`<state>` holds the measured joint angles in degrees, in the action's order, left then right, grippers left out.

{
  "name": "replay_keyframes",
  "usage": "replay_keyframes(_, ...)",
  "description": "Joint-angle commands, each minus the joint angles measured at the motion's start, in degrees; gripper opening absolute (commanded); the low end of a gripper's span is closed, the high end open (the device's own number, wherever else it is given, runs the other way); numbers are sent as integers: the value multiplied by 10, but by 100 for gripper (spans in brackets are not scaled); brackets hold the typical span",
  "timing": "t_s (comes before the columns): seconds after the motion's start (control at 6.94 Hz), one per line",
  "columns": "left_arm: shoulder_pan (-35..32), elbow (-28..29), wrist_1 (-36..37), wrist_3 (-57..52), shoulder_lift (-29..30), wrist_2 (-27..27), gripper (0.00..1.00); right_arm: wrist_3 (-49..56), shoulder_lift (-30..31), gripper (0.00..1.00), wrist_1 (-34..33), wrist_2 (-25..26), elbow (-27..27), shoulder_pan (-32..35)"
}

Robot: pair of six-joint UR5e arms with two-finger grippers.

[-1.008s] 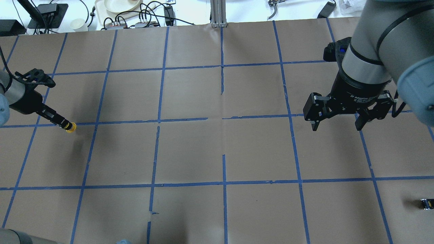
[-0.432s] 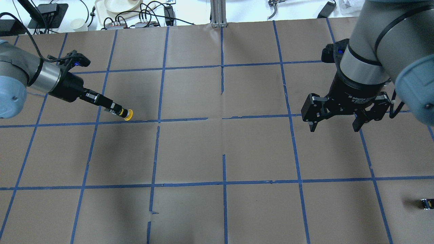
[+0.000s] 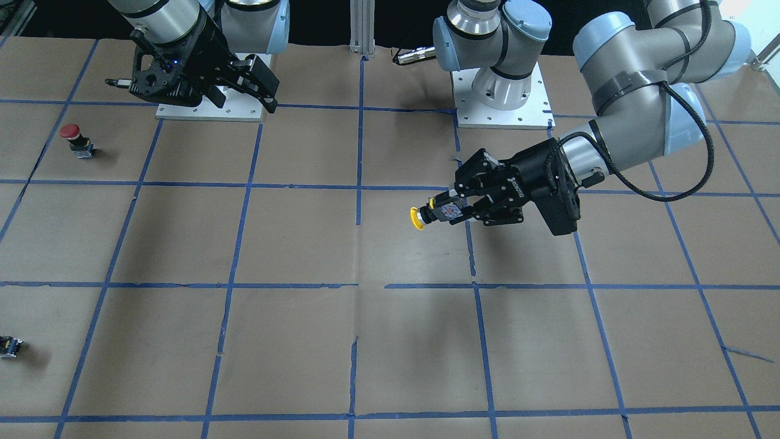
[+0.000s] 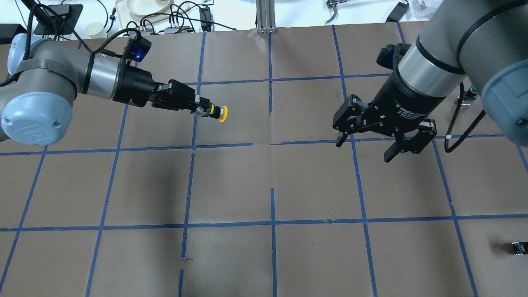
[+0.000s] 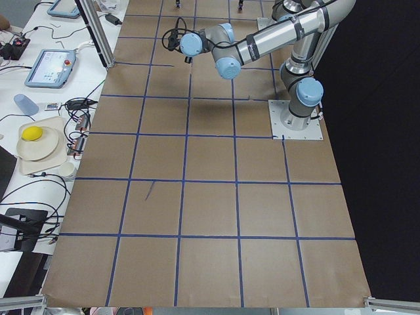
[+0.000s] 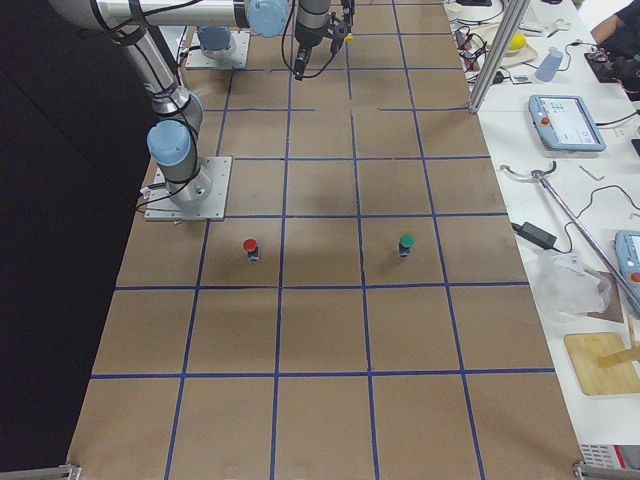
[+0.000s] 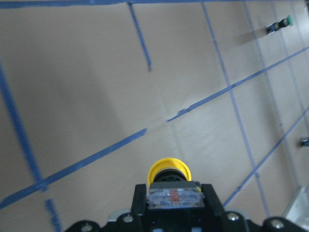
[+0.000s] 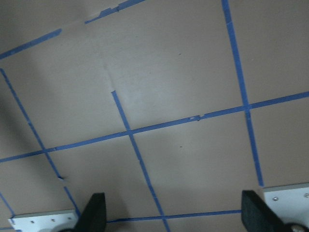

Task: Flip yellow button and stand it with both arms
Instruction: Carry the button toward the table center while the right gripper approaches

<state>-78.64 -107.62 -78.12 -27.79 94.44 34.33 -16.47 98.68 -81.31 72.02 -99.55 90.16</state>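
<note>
The yellow button (image 4: pixel 218 112) is held off the table, lying sideways in my left gripper (image 4: pixel 203 109), which is shut on its black-and-grey body. Its yellow cap (image 3: pixel 417 218) points toward the table's middle. In the left wrist view the cap (image 7: pixel 169 169) sticks out past the fingers (image 7: pixel 211 199). My right gripper (image 4: pixel 364 149) is open and empty. It hangs above the paper about a grid square to the right of the button. The right wrist view shows its open fingertips (image 8: pixel 96 212) over bare paper.
A red-capped button (image 3: pixel 72 136) stands by the right arm's base plate (image 3: pixel 183 113). A green-capped button (image 6: pixel 405 243) stands near it. The red-capped button is cut off at the near right edge of the top view. The brown paper (image 4: pixel 268 185) has a blue tape grid.
My left arm has carried the yellow button from the table's left edge rightward and farther back, toward the middle. My right gripper has shifted left and turned, still open.
</note>
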Motion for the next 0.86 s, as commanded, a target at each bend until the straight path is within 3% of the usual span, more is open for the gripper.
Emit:
replay_keyframes(0.0,-26,-22,0,112,-44,-138,2,-59,-2,100,0,-105,1,-20)
replay_keyframes(0.14,-35,-53,1,124,-62,-206,2,-60,-1,100,4,-142,1,-38)
replay_keyframes(0.29,-37,-79,2,122,-70,-270,1,-94,2,100,4,-212,1,-59)
replay_keyframes(0.43,-39,-93,12,122,-71,-296,1,-147,3,100,4,-259,2,-64)
replay_keyframes(0.72,-67,-113,47,122,-65,-334,1,-190,5,100,5,-282,5,-68)
